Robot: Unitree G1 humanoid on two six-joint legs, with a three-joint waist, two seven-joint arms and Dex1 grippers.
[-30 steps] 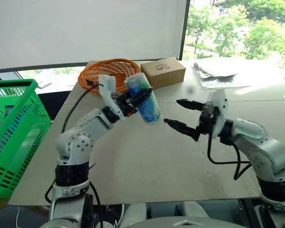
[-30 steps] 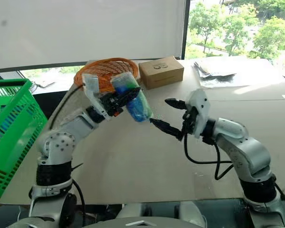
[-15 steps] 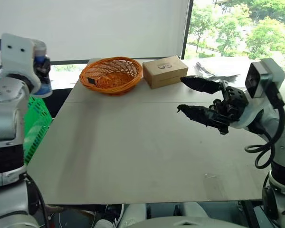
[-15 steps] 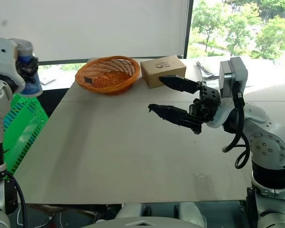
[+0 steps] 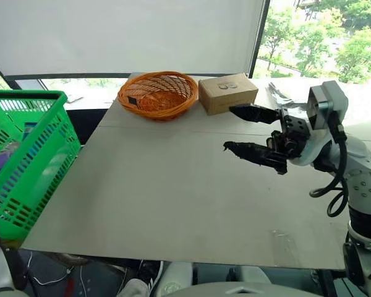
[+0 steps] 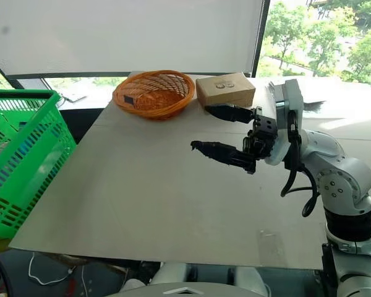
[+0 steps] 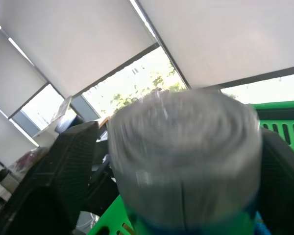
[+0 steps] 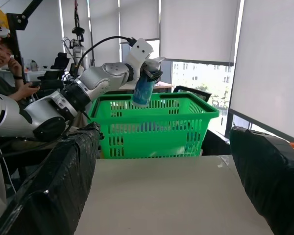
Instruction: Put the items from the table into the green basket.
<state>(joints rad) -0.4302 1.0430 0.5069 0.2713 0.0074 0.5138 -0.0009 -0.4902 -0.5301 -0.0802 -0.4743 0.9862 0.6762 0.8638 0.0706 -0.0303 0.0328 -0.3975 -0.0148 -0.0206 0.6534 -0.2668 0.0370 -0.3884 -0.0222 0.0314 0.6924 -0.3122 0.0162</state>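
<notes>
Hovering canister (image 8: 143,89) between left gripper (image 8: 149,73) fingers, over green basket (image 8: 186,128)

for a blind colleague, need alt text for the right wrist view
The left gripper holds the blue canister over the green basket beyond the table. The right gripper's black fingers frame the foreground, spread apart; a person sits behind.

The table (image 5: 173,192) is a pale beige-grey board with a seam running across its far part. Beyond the seam, at the far edge, sit an orange wicker basket (image 5: 158,94) and, just beside it, a brown box (image 5: 227,93). Further along the far side lies what may be crumpled grey wrapping (image 5: 284,96).
</notes>
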